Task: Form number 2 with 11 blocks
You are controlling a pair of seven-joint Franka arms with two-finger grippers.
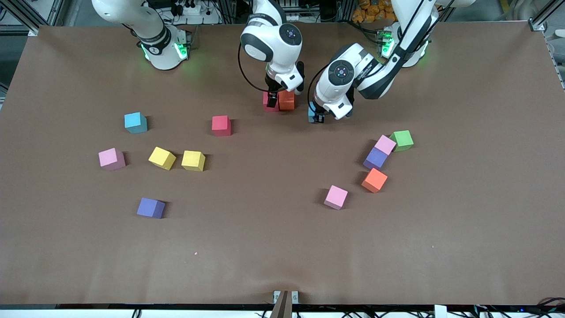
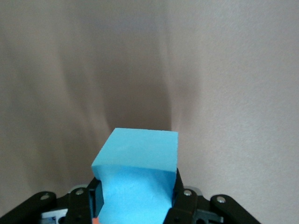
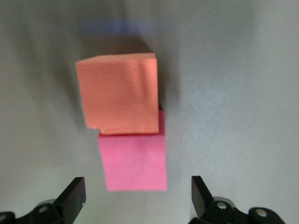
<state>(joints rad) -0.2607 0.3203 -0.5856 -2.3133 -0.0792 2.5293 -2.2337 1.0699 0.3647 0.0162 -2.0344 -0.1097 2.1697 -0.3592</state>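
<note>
Right wrist view: right tool [image 3: 138,196] gapes empty above touching red block [image 3: 134,161] and orange block [image 3: 119,93]; left tool [image 2: 135,198] clamps blue block [image 2: 138,177], best seated flush beside them

Brown table [image 1: 282,247], scattered blocks [image 1: 193,160] (one green cube [image 1: 402,140])

Orange block [image 1: 287,100] touches red block [image 1: 267,101] beside right tool [image 1: 272,100].

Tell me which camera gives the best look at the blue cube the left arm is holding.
The left wrist view: the light blue cube fills the lower frame, clamped in the left gripper. In the front view only a sliver of it shows under that arm's hand. The right wrist view does not show it.
</note>
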